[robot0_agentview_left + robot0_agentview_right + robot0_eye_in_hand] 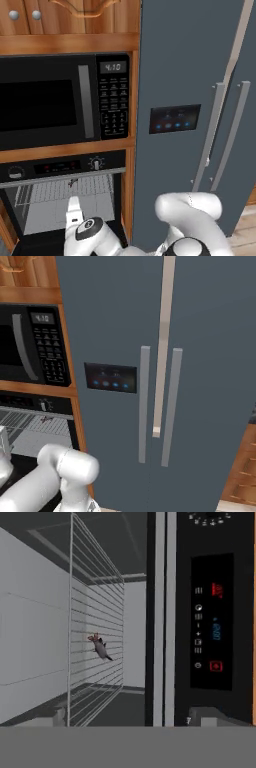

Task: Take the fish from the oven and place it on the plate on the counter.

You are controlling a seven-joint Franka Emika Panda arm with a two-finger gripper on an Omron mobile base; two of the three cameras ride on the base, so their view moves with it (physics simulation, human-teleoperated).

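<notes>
mostly the built-in black wall oven (65, 200) is the landmark, and much of it is cut off: in the left base view its open cavity runs off the bottom and left edges, and the white arm with dark joints (95, 232) covers its lower middle. the small slim dark grey-brown fish (73, 182) lies on the wire rack (65, 192) inside the oven, toward the back, below the oven's black knob panel (60, 167); from the left base view it is only a tiny dark smudge, its shape hard to make out. in the right base view the fish (46, 419) is again a faint mark on the rack at the far left edge. the hand view is rolled on its side, so the rack (95, 637) stands upright there, with the fish (101, 647) resting on its wires, reddish at one end and clear of the oven walls. the two-finger gripper (128, 718) is in front of the oven opening, well short of the fish; its fingers (59, 717) stand wide apart with nothing between them, only their tips peeking above the bottom of the hand view. above the oven sits a black microwave with a keypad (65, 102), and beside the oven stands a tall grey fridge with silver bar handles (195, 110).
</notes>
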